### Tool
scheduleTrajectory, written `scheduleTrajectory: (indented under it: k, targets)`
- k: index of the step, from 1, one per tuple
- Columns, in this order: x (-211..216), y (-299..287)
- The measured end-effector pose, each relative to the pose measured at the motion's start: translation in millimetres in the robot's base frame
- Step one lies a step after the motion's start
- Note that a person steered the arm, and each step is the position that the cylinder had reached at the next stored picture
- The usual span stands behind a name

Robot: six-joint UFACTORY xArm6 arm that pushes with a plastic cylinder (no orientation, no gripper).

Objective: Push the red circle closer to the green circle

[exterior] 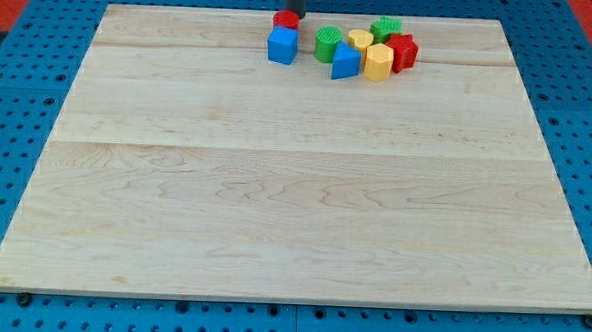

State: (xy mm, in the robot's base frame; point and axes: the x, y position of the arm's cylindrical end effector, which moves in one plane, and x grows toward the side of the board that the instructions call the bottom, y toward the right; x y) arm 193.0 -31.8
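The red circle (285,20) sits near the board's top edge, touching the top of a blue cube (281,46). The green circle (328,43) lies a short way to its right and slightly lower, with a small gap between them. My tip (295,14) is right at the red circle's upper right edge, at the view's top; the rod runs up out of the view.
A cluster sits right of the green circle: a blue triangular block (346,63), a yellow heart (360,39), a yellow hexagon (379,63), a green star (386,30), a red star (402,53). The wooden board (295,186) lies on a blue pegboard.
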Motion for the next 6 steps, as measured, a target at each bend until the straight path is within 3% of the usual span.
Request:
scheduleTrajectory:
  k: [2,6]
  targets:
    - [12.6,-52.5]
    - [28.3,51.0]
